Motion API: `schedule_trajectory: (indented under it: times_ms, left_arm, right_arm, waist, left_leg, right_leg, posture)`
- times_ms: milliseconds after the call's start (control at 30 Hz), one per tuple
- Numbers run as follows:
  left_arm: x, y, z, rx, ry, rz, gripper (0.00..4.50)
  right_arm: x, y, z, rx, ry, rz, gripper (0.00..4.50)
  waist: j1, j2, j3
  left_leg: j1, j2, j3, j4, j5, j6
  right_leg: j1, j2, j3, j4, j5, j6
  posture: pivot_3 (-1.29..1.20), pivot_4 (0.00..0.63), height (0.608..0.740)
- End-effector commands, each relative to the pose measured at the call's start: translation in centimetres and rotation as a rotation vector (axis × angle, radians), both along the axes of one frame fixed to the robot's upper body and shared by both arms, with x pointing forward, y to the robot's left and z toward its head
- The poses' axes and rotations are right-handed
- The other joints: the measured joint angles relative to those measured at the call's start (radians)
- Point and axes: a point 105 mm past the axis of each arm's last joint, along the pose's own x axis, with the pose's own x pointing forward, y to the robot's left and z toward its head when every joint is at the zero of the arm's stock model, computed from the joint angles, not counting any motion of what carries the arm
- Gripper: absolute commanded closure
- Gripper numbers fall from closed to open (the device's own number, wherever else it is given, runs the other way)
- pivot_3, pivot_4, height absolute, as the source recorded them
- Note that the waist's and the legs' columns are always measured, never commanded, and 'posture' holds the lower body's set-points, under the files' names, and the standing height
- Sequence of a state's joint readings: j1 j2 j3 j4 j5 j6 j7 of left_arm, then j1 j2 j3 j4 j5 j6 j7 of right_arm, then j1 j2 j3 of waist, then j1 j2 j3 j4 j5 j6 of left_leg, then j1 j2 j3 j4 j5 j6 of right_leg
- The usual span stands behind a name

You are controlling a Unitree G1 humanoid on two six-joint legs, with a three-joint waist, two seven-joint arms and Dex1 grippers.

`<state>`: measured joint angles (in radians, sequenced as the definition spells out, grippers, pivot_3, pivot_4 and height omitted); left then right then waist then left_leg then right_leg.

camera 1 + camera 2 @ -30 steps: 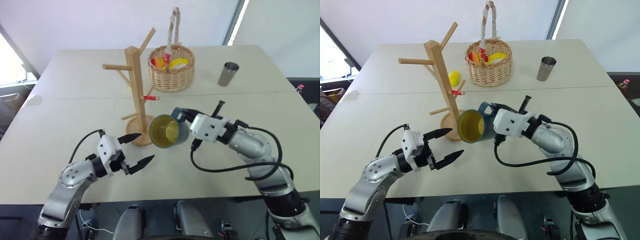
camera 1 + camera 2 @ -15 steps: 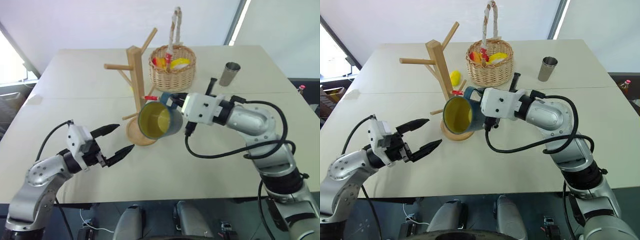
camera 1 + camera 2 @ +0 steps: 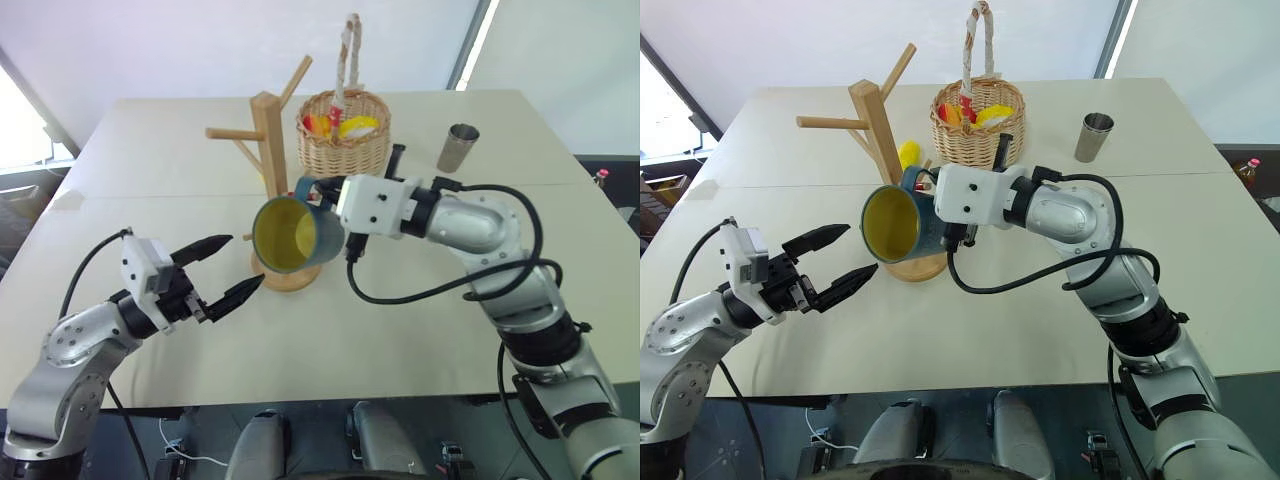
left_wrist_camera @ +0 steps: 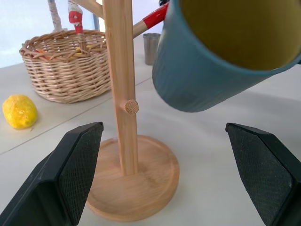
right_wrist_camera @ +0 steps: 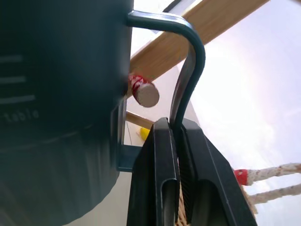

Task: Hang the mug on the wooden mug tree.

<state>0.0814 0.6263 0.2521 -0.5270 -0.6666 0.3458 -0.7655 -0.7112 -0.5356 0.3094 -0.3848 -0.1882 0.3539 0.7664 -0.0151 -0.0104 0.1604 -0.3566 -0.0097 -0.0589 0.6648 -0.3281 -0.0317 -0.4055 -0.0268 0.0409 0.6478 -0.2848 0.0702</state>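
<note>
The dark teal mug (image 3: 300,235) with a yellow inside hangs tilted on its side, mouth towards me, just in front of the wooden mug tree (image 3: 268,140). My right gripper (image 5: 175,126) is shut on the mug's loop handle (image 5: 188,61). In the right wrist view, the red-tipped peg (image 5: 143,92) shows in the gap between the mug wall and the handle. My left gripper (image 3: 238,263) is open and holds nothing. It sits low at the front left and points at the tree's round base (image 4: 141,188).
A wicker basket (image 3: 343,140) with colourful items stands behind the tree, and a steel tumbler (image 3: 458,147) is at the back right. A yellow fruit (image 3: 908,155) lies beside the post. The cream table (image 3: 420,330) spreads wide in front.
My right gripper has carried the mug up and to the left, from beside the base to the post near the red-tipped peg. My left gripper has drawn back to the left and risen.
</note>
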Motion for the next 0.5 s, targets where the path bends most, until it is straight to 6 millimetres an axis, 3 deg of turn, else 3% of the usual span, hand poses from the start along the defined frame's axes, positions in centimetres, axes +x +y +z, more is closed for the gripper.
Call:
schedule_trajectory:
  times_ms: [33,200,300,367,400,433,500]
  left_arm:
    - [-0.3,-0.5,1.0,0.0,-0.044,-0.017,0.0]
    - [-0.3,-0.5,1.0,-0.001,-0.047,-0.014,0.0]
    - [-0.2,-0.5,1.0,-0.002,-0.048,-0.015,0.0]
    - [-0.2,-0.6,1.0,-0.001,-0.048,-0.015,0.0]
    - [-0.2,-0.6,1.0,-0.001,-0.048,-0.016,0.0]
    - [-0.1,-0.6,1.0,-0.001,-0.048,-0.016,0.0]
    - [-0.1,-0.6,1.0,0.0,-0.047,-0.018,0.0]
  right_arm:
    - [0.1,0.3,1.2,-0.003,-0.068,0.002,4.47]
    - [0.3,0.4,1.4,0.02,-0.065,0.001,4.47]
    - [0.1,0.4,1.8,0.038,-0.068,0.005,3.59]
    - [0.1,0.3,2.2,0.034,-0.092,0.0,2.64]
    - [0.0,0.2,2.3,0.03,-0.1,-0.001,1.95]
    - [-0.1,0.0,2.5,0.027,-0.108,-0.002,1.74]
    - [-0.2,-0.7,3.0,0.021,-0.12,-0.011,1.74]
  waist:
    - [0.0,0.0,0.0]
    - [0.001,0.0,0.0]
    - [0.0,0.0,0.0]
    - [0.0,0.0,0.0]
    - [0.0,0.0,0.0]
    - [0.0,0.0,0.0]
    - [0.001,0.0,0.0]
  left_leg:
    - [0.0,0.0,0.0,0.0,0.0,0.0]
    - [0.0,0.0,0.0,0.0,0.0,0.0]
    - [0.0,0.0,0.0,0.0,0.0,0.0]
    - [0.0,0.0,0.0,0.0,0.0,0.0]
    - [0.0,0.0,0.0,0.0,0.0,0.0]
    - [0.0,0.0,0.0,0.0,0.0,0.0]
    - [0.0,0.0,0.0,0.0,0.0,0.0]
  right_leg:
    - [0.0,0.0,0.0,0.0,0.0,0.0]
    - [0.0,0.0,0.0,0.0,0.0,0.0]
    - [0.0,0.0,0.0,0.0,0.0,0.0]
    - [0.0,0.0,0.0,0.0,0.0,0.0]
    - [0.0,0.0,0.0,0.0,0.0,0.0]
    - [0.0,0.0,0.0,0.0,0.0,0.0]
    - [0.0,0.0,0.0,0.0,0.0,0.0]
  posture:
    - [0.0,0.15,0.74]
    - [0.0,0.15,0.74]
    - [0.0,0.15,0.74]
    - [0.0,0.15,0.74]
    - [0.0,0.15,0.74]
    - [0.0,0.15,0.74]
    - [0.0,0.15,0.74]
